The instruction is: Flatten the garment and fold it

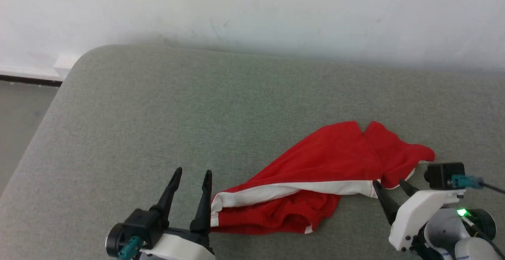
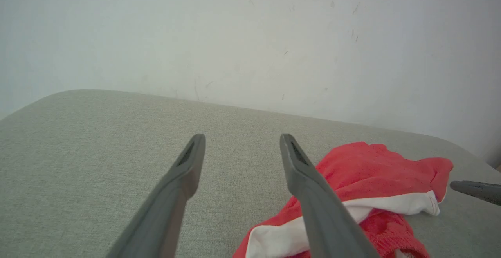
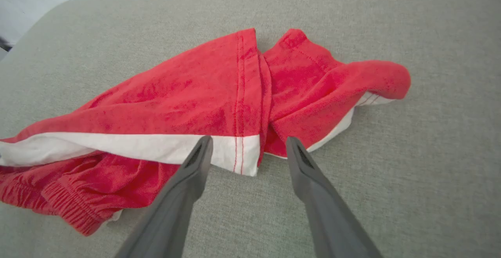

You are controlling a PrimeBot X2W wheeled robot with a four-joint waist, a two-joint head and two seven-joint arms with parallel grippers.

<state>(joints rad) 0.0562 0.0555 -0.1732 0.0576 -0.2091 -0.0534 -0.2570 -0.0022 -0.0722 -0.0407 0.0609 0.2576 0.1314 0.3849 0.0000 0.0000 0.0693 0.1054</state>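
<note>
Head view: the red shorts (image 1: pixel 327 161) lay crumpled at the front right of the grey cushion (image 1: pixel 197 106), with the left gripper (image 1: pixel 193 170) spread and empty just beside one end and the right gripper (image 1: pixel 388 181) spread and empty at the other. Left wrist view: one finger covered part of the white stripe (image 2: pixel 391 205), and the frame's bottom edge cut off the shorts. Right wrist view: the parted fingers flanked the stripe's hemmed corner (image 3: pixel 244 160); the cloth looked thin, light and limp, likely to bunch, so this corner and the ribbed waistband (image 3: pixel 58 207) seemed the best holds, with lower layers and any lettering hidden.
</note>
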